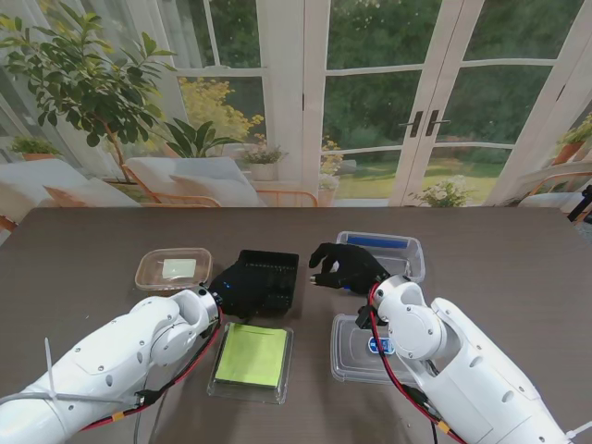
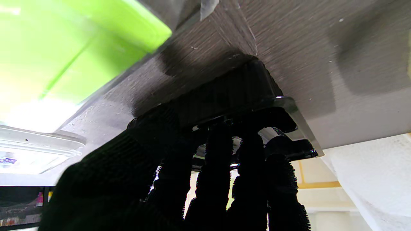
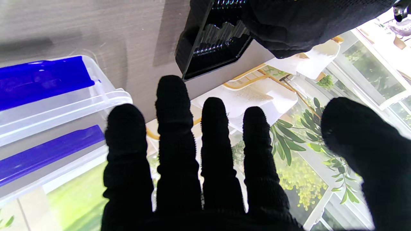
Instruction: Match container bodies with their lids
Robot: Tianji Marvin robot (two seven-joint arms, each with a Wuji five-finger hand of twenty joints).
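The left hand (image 1: 236,285) hides the black tray's (image 1: 274,277) near edge (grip unclear).

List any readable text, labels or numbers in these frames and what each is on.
None can be read.
Blue sticker on the clear lid beside the right arm: too small to read.
Coloured markings at the left wrist view's edge: blurred.

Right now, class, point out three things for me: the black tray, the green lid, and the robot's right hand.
black tray (image 1: 271,274): stand view, on its ribbed floor.
green lid (image 1: 251,355): stand view, middle of its green panel.
right hand (image 1: 340,265): stand view, back of the gloved hand.
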